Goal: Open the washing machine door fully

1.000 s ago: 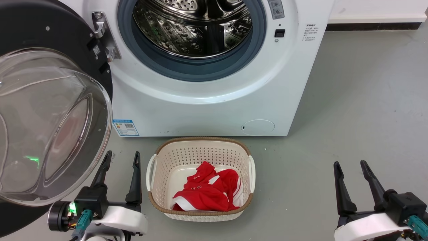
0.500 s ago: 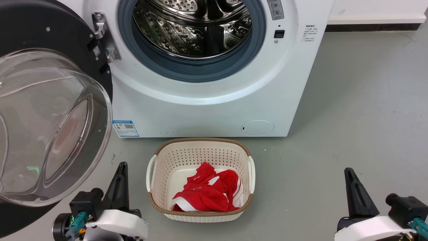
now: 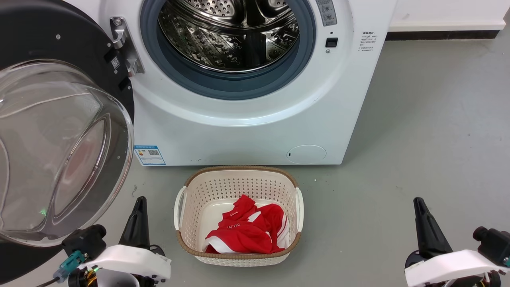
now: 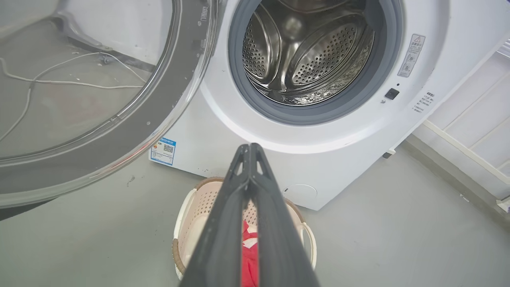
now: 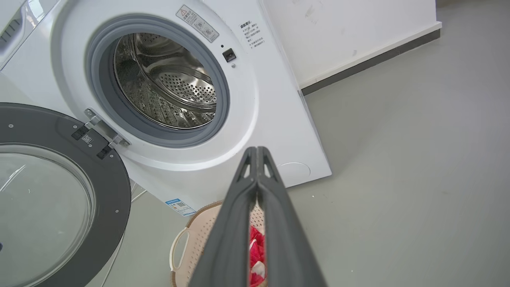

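The washing machine [image 3: 239,131] stands white on the grey floor [image 3: 418,131], its mouth uncovered and the steel drum [image 3: 231,36] in plain sight. The washing machine door [image 3: 59,139] is swung out from the machine's front on the robot's left side. It hangs from the metal hinge [image 3: 123,44] at the edge of the opening, and its black ring and bulging glass bowl face the camera. Whether it has reached the end of its swing is hard to judge from these angles.

Just in front of the machine's base sits a pale perforated basket [image 3: 239,187] with a brown rim and a crumpled red garment [image 3: 247,231] in it. A small blue-and-white label [image 3: 150,154] is stuck low on the machine's front, on the hinge side.

The left gripper [image 3: 139,201] is well short of the machine, below the door's lower edge and beside the basket. Its fingers are pressed together with nothing between them, as the left wrist view confirms [image 4: 249,146]. The right gripper [image 3: 417,200] is out in front of the machine's other corner over bare floor, touching nothing. It too is closed tip to tip and empty [image 5: 257,148].
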`<state>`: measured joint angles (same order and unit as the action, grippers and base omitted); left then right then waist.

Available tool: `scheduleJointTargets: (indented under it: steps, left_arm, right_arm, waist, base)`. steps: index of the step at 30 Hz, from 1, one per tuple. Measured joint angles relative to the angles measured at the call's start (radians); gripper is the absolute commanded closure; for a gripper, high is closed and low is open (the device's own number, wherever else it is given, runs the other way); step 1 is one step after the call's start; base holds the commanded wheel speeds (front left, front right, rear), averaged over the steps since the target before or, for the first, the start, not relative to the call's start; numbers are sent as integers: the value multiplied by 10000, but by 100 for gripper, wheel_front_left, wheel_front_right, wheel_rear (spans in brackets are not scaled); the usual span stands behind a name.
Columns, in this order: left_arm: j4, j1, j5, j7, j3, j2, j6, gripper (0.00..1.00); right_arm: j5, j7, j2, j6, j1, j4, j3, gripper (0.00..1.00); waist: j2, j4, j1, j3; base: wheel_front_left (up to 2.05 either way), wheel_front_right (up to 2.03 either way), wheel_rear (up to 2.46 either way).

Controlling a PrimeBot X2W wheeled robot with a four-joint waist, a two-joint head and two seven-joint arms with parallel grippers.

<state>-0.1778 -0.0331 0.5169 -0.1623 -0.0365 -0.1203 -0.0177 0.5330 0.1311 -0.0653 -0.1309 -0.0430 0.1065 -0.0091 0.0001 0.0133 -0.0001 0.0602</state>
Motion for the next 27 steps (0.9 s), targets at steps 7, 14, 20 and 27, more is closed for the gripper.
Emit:
scheduleJointTargets:
  steps: [7, 14, 20, 27]
  left_arm:
    - [-71, -99, 1122, 272, 144, 54, -94, 100]
    - [-132, -134, 2157, 539, 286, 105, -209, 100]
    - [-182, -169, 2984, 729, 410, 167, -284, 100]
    - [-234, -220, 3877, 982, 516, 247, -380, 100]
  right_arm:
    - [1183, -176, -46, 0, 101, 144, -4, 100]
    - [2272, -343, -88, 0, 225, 263, -23, 100]
    - [3118, -491, -117, 0, 347, 357, -54, 100]
    - [4048, -640, -134, 0, 442, 481, -88, 100]
  waist:
    - [0, -9, 0, -38]
    - [0, -18, 1, -76]
    - [0, -25, 0, -108]
    - [0, -34, 0, -146]
  base:
    - [0, 0, 0]
    - [0, 0, 0]
    - [0, 0, 0]
    - [0, 0, 0]
